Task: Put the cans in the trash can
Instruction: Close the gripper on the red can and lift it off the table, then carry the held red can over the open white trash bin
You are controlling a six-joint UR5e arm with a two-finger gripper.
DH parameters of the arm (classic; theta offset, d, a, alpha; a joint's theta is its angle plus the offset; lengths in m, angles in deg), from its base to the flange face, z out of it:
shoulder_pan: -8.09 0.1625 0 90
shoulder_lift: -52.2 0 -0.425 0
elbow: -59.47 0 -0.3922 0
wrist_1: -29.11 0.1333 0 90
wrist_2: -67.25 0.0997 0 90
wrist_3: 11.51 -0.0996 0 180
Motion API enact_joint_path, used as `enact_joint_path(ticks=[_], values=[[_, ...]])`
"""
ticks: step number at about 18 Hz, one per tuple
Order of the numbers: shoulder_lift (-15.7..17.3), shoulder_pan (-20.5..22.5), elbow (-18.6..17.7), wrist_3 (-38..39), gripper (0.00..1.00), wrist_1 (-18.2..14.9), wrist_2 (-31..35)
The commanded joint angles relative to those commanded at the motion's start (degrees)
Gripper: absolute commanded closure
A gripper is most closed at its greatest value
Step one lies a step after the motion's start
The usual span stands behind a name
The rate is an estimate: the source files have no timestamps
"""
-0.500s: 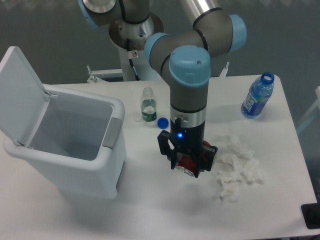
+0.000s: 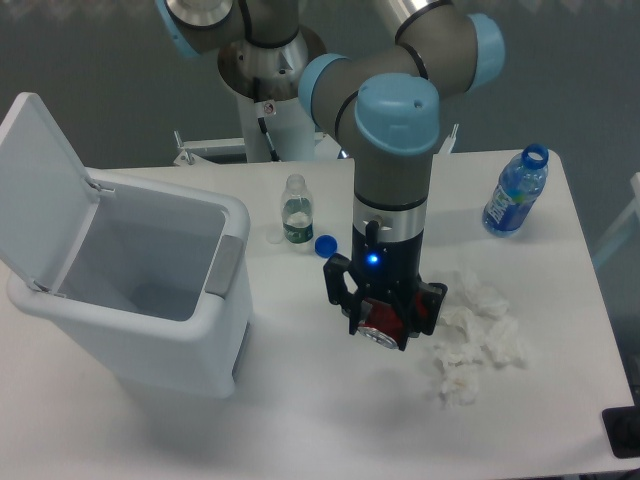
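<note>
The jaws pinch the red can [image 2: 383, 322] between them, its silver round end facing down and outward, and the gripper [image 2: 384, 318] holds it well above the white table [image 2: 330, 420], beside the crumpled tissues [image 2: 472, 335]. To do this carry well, I judge the arm should lift enough to clear the near wall of the trash can [image 2: 150, 300], which stands well to the left with its lid swung open, and release only once the can is over the opening. Farther out stand a small clear bottle [image 2: 296, 210] with a blue cap [image 2: 325, 243] beside it and a blue water bottle [image 2: 515, 192] near the far right edge, with a dark grey wall behind.
</note>
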Motion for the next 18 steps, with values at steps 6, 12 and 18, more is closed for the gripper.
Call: enact_joint_path(ticks=[6,12,18], values=[[1.58,0.26,0.35,3.94,0.44,0.0,-0.09],[5.62,0.62,0.7,13.6,0.44,0.0,0.09],[8.87,0.27,1.58,28.79,0.42,0.53,-7.18]])
